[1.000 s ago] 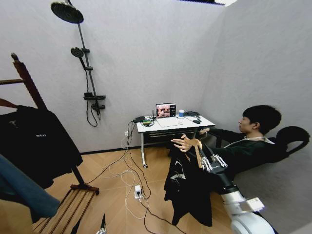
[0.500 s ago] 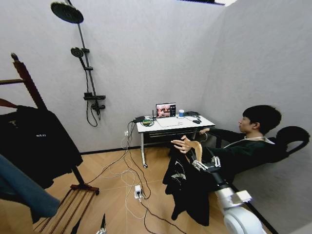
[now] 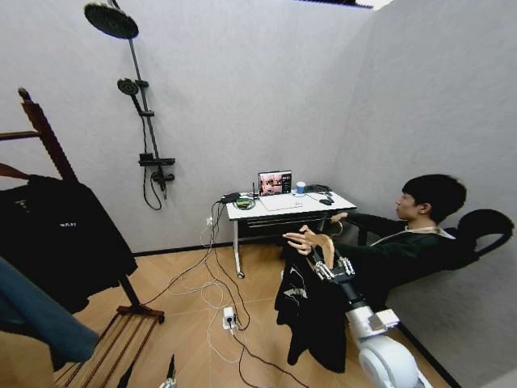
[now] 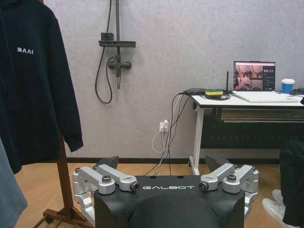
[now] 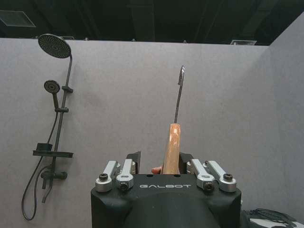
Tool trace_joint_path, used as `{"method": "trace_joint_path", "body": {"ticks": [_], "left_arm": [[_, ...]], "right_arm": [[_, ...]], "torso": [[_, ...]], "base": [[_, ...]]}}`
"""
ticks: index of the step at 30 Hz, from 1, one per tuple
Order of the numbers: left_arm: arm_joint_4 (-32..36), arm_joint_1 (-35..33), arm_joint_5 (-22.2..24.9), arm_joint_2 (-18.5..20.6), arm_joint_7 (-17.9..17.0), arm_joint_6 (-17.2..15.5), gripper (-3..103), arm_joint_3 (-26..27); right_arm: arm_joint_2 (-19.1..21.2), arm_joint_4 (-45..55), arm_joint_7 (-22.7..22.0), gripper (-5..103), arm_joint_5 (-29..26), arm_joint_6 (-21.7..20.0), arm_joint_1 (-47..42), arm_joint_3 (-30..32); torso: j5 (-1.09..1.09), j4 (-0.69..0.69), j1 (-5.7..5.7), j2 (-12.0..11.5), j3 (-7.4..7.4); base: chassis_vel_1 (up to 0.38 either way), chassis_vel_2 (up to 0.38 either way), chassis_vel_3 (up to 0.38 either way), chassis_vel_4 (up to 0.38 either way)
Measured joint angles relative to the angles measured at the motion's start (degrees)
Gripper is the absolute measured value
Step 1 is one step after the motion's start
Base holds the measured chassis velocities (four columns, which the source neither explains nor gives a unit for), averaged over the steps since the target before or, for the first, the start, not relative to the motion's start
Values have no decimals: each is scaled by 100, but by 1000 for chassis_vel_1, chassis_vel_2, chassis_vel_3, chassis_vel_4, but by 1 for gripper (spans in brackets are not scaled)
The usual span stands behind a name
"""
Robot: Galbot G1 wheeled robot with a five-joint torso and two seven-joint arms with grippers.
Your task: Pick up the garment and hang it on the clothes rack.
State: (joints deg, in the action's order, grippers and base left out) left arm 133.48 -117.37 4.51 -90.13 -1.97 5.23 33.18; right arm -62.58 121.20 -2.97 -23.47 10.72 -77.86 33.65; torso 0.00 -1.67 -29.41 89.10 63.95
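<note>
Clothes rack (image 3: 48,145) stands at far left, well apart from the black garment (image 3: 311,311) hanging by the desk (image 3: 289,206) on its wooden hanger (image 5: 171,147), which right gripper (image 5: 160,167) is closing on; left gripper (image 4: 161,166) spread wide, empty.

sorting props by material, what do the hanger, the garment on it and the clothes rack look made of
The hanger: pale wood with a satin sheen, plus a thin dark metal hook; the right tool is closing on it. The garment: matte black fabric, limp and folded, weave too small to tell. The clothes rack: red-brown wood, likely stained, with a turned knob finial and slatted bottom shelf.
</note>
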Motion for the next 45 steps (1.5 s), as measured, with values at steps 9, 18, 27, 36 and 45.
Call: {"method": "trace_joint_path", "body": {"ticks": [9,18,27,36,45], "left_arm": [[0,0,0,0,0,0,100,0],[0,0,0,0,0,0,100,0],[0,0,0,0,0,0,100,0],[0,0,0,0,0,0,100,0],[0,0,0,0,0,0,100,0]], "right_arm": [[-19,-22,-57,15,169,82,-27,107],[-21,-59,-240,10,271,311,-17,178],[125,59,-62,10,227,371,-171,362],[187,-18,1,10,152,358,-173,340],[196,-41,2,10,13,264,-90,260]], "torso": [[0,0,0,0,0],[0,0,0,0,0],[0,-1,0,0,0],[0,0,0,0,0],[0,1,0,0,0]], "base": [[0,0,0,0],[0,0,0,0],[0,0,0,0],[0,0,0,0],[4,6,5,3]]}}
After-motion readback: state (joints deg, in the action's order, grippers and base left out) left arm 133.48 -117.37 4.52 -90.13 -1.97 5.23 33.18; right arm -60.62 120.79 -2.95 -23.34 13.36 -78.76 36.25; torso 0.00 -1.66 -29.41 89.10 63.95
